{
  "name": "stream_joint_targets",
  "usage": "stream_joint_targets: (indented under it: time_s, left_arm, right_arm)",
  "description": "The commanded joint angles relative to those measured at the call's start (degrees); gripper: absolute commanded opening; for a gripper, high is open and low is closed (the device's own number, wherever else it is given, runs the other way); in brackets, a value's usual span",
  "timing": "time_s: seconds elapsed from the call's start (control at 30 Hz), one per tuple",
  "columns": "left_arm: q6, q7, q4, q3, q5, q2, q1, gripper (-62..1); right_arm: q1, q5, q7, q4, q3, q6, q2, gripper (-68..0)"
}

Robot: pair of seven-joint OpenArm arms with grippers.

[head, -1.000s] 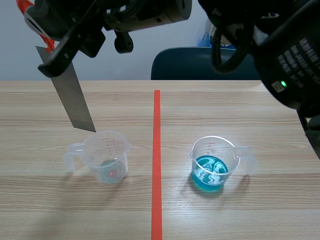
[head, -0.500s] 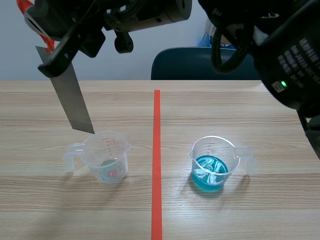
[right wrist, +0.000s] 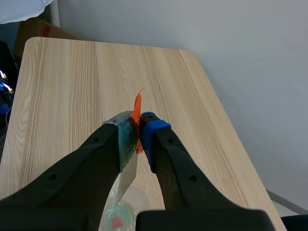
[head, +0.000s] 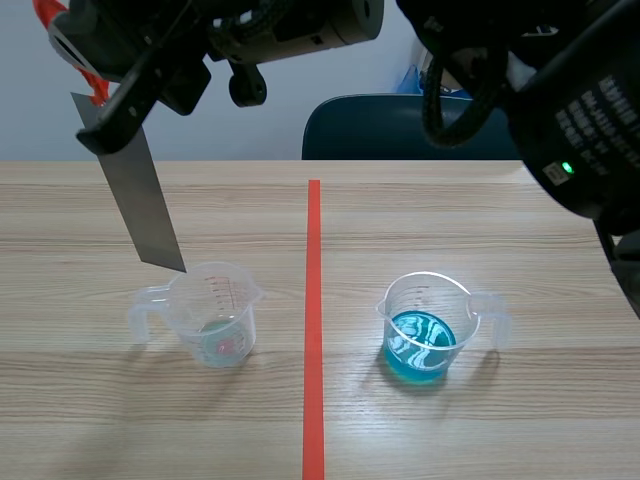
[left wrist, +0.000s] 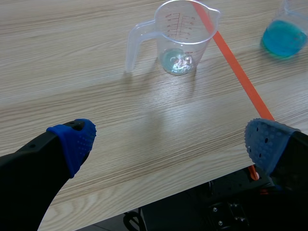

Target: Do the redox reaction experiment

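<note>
Scene view: the right arm crosses the top, and the right gripper [head: 97, 122] is clamped on a metal strip [head: 145, 200]. It hangs tilted, lower corner right at the rim of the clear measuring cup [head: 215, 315], left of the red tape line [head: 313, 320]. The cup of blue liquid [head: 428, 328] sits on the line's other side.

Left wrist view: the left gripper [left wrist: 168, 139] is spread wide, holding nothing, with the clear cup ahead.

Right wrist view: the strip is pinched between the pads, clear cup below.

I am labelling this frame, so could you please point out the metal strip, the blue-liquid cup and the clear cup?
metal strip [head: 142, 205]: scene view, middle of its flat face.
blue-liquid cup [head: 428, 328]: scene view, on its front wall.
clear cup [head: 213, 316]: scene view, on its front wall.
</note>
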Motion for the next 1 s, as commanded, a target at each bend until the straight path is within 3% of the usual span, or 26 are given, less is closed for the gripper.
stream_joint_targets:
  time_s: [0.0, 0.97]
  left_arm:
    - [0.02, -0.92, 1.09, -0.22, -0.31, 0.13, 0.13, 1.4]
    - [0.02, -2.40, 1.09, -0.22, -0.31, 0.13, 0.13, 1.4]
  right_arm:
    - [0.83, 0.37, 0.70, 0.66, 0.55, -0.20, -0.04, -66.7]
    - [0.83, 0.20, 0.70, 0.66, 0.55, -0.20, -0.04, -66.7]
